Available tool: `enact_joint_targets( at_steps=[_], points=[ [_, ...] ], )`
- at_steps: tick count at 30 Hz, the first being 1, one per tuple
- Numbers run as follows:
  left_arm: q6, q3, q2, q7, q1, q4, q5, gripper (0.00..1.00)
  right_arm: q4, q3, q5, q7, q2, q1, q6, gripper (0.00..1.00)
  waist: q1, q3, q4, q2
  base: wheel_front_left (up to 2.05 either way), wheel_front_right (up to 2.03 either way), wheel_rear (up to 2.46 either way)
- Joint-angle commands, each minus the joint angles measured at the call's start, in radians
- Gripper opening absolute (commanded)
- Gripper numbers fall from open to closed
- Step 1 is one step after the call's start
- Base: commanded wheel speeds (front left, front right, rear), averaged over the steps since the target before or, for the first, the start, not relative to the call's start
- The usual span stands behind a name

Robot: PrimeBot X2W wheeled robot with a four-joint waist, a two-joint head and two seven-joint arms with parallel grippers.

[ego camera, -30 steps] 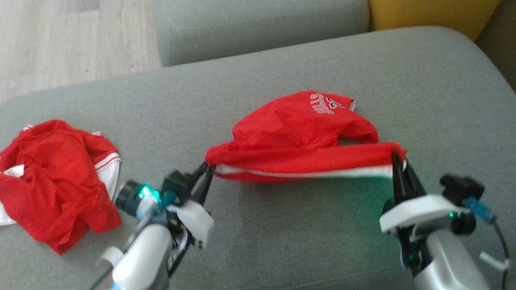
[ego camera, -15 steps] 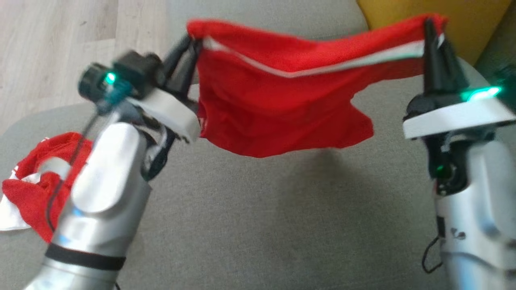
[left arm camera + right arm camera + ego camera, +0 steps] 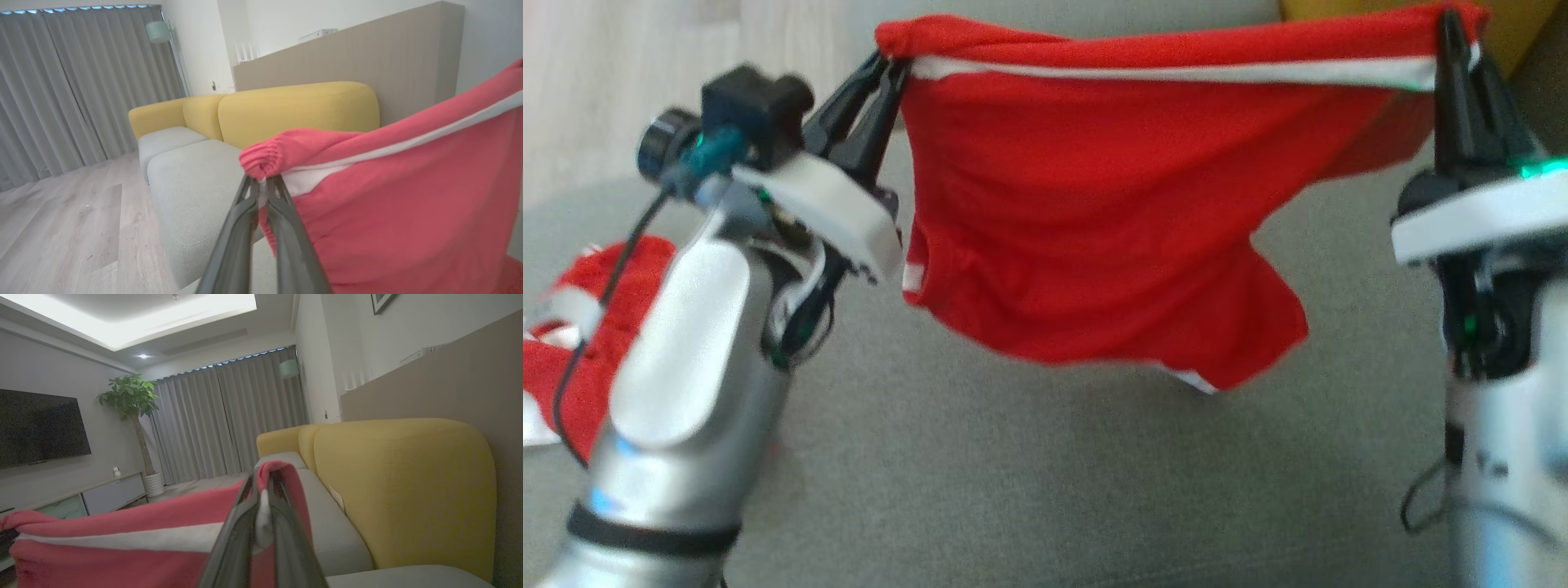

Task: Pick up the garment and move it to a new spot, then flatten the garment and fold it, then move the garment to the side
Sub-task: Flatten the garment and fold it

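the red garment (image 3: pixel 1094 204) hangs above the grey sofa seat (image 3: pixel 1013 490), its banded edge stretched between left claw (image 3: pixel 892 67) and right claw (image 3: pixel 1452 33), both pinched on it. lifted, i'd say; laying down, flattening, folding remain.

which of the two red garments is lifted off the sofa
The garment stretched in the air between the left gripper and right gripper. The other garment lies crumpled on the grey cushion, far left.

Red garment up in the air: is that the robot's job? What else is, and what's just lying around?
In the job: held garment, left gripper, right gripper, grey sofa.
Lying about: crumpled garment, yellow cushion, plant, TV.
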Motion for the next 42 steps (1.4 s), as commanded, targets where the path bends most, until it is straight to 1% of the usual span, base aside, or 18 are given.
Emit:
enact_joint_targets(
  at_steps=[1, 4, 7, 10, 13, 14, 15, 18, 21, 24, 28, 31, 36, 42],
  points=[
    [-0.006, 0.035, 0.037, 0.019, -0.136, -0.005, -0.01, 0.0, 0.009, 0.015, -0.003, 0.001, 0.004, -0.129, -0.001, 0.0, 0.0, 0.095, -0.014, 0.0, 0.0, 0.0, 0.0],
    [-0.015, 0.031, 0.046, 0.029, -0.259, 0.071, -0.021, 0.0, 0.119, 0.026, -0.019, -0.019, 0.004, -0.269, -0.001, 0.0, 0.0, 0.195, -0.032, 0.0, 0.0, 0.0, 0.0],
    [-0.02, 0.031, 0.054, 0.005, -0.408, 0.18, -0.023, 0.0, 0.27, 0.026, -0.037, -0.07, 0.004, -0.445, -0.001, 0.0, 0.0, 0.286, -0.049, 0.0, 0.0, 0.0, 0.0],
    [-0.021, 0.043, 0.047, -0.058, -0.565, 0.291, -0.015, 0.0, 0.424, 0.007, -0.073, -0.158, 0.004, -0.631, -0.001, 0.0, 0.0, 0.358, -0.056, 0.0, 0.0, 0.0, 0.0],
    [-0.022, 0.053, 0.028, -0.143, -0.697, 0.399, -0.007, 0.0, 0.559, -0.017, -0.103, -0.263, 0.004, -0.789, -0.001, 0.0, 0.0, 0.405, -0.051, 0.0, 0.0, 0.0, 0.0],
    [-0.022, 0.054, 0.019, -0.171, -0.73, 0.435, -0.005, 0.0, 0.6, -0.024, -0.111, -0.297, 0.004, -0.827, -0.001, 0.0, 0.0, 0.416, -0.048, 0.0, 0.0, 0.0, 0.0],
    [-0.022, 0.054, 0.019, -0.171, -0.73, 0.435, -0.005, 0.0, 0.6, -0.024, -0.111, -0.297, 0.004, -0.827, -0.001, 0.0, 0.0, 0.416, -0.048, 0.0, 0.0, 0.0, 0.0],
    [-0.022, 0.047, -0.007, -0.246, -0.789, 0.528, -0.005, 0.0, 0.721, -0.044, -0.117, -0.368, 0.004, -0.9, -0.001, 0.0, 0.0, 0.437, -0.039, 0.0, 0.0, 0.0, 0.0],
    [-0.024, 0.028, -0.034, -0.289, -0.79, 0.602, -0.017, 0.0, 0.834, -0.03, -0.109, -0.396, 0.004, -0.907, -0.001, 0.0, 0.0, 0.448, -0.029, 0.0, 0.0, 0.0, 0.0],
    [-0.025, 0.004, -0.056, -0.313, -0.75, 0.656, -0.032, 0.0, 0.937, 0.004, -0.105, -0.405, 0.004, -0.87, -0.001, 0.0, 0.0, 0.455, -0.02, 0.0, 0.0, 0.0, 0.0],
    [-0.026, -0.04, -0.074, -0.327, -0.661, 0.701, -0.063, 0.0, 1.058, 0.048, -0.09, -0.386, -0.001, -0.8, -0.001, 0.0, 0.0, 0.453, -0.008, 0.0, 0.0, 0.0, 0.0],
    [-0.026, -0.086, -0.074, -0.331, -0.569, 0.713, -0.091, 0.0, 1.118, 0.09, -0.059, -0.354, -0.011, -0.742, -0.001, 0.0, 0.0, 0.433, 0.001, 0.0, 0.0, 0.0, 0.0],
    [-0.026, -0.174, -0.055, -0.333, -0.399, 0.686, -0.13, 0.0, 1.154, 0.177, 0.015, -0.278, -0.044, -0.64, -0.001, 0.0, 0.0, 0.38, 0.019, 0.0, 0.0, 0.0, 0.0],
    [-0.026, -0.279, -0.006, -0.333, -0.229, 0.643, -0.154, 0.0, 1.114, 0.306, 0.11, -0.164, -0.109, -0.511, -0.001, 0.0, 0.0, 0.311, 0.025, 0.0, 0.0, 0.0, 0.0]
  ],
)
